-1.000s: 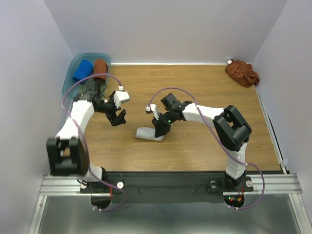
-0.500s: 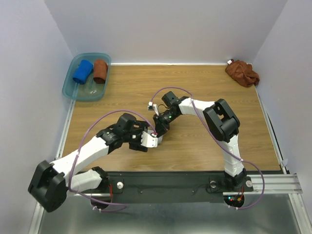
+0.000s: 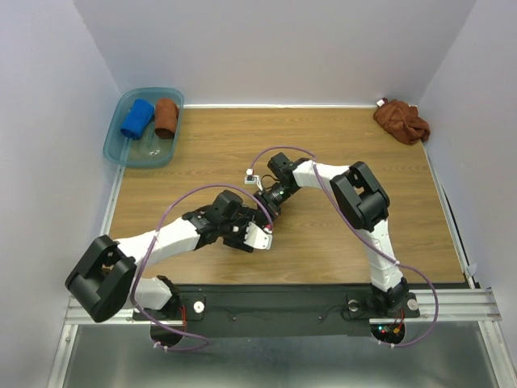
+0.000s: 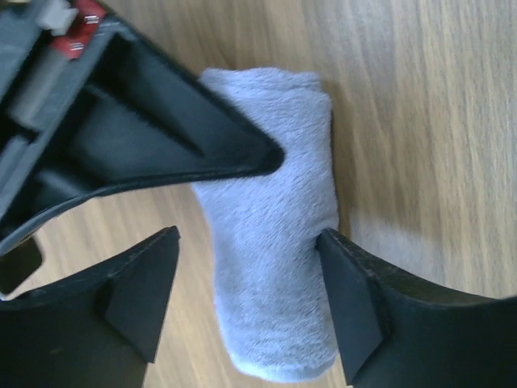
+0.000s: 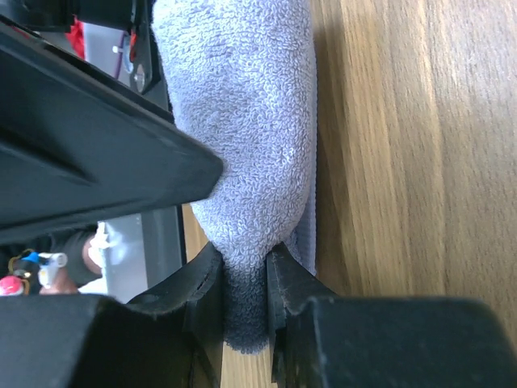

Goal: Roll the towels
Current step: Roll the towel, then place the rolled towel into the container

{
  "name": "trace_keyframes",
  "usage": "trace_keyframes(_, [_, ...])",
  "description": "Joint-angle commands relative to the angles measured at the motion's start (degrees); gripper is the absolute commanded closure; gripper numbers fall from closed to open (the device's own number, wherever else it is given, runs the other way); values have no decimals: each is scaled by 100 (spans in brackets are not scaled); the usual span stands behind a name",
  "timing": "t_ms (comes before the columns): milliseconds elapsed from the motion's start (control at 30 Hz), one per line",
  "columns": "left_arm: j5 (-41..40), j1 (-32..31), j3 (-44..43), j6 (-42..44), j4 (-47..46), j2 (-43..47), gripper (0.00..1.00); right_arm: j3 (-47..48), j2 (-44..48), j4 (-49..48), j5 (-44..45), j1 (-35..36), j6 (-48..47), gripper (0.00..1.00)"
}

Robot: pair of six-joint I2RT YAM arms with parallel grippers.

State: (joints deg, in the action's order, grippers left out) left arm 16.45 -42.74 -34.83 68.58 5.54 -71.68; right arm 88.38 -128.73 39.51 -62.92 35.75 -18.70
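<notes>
Hidden: grey towel (image 4: 271, 242) unseen from overhead, under both grippers.
Left gripper (image 4: 250, 279): jaws spread, straddling towel.
Right gripper (image 5: 245, 279): pinching towel's end.
Surface: wooden table (image 3: 323, 145), white walls.

Desk (image 3: 323, 145): wooden
Tub (image 3: 121, 149): far left, holding blue and brown rolls
Brown towel (image 3: 401, 120): crumpled, far right corner
Arms: meet mid-desk

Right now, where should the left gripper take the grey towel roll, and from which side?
Probably at mid-length, from above, one finger on each long side. The grey towel roll lies flat on the table, and the left gripper straddles it open; the right gripper pinches one end.
</notes>
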Motion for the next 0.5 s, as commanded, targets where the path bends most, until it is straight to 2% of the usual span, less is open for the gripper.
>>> trace_keyframes(0, [122,-85,-15,-19,-255,-434,22,100,-337,268,271,55,-310,99])
trace_keyframes(233, [315,-94,-252,-64,-159,-1005,31,189,-425,373,227,55,-380,99])
trace_keyframes(333, [236,-94,-314,-107,-150,-1172,46,180,-425,426,218,46,-441,100])
trace_keyframes(367, [201,-94,-314,-116,-150,-1190,59,180,-434,470,218,46,-450,99])
trace_keyframes(400, [184,-94,-297,-125,-132,-1156,66,197,-434,488,227,46,-450,99])
trace_keyframes(433, [157,-94,-288,-125,-106,-1120,74,206,-425,505,227,29,-450,95])
trace_keyframes(467, [140,-94,-279,-160,-71,-1068,87,232,-399,532,201,-32,-416,77])
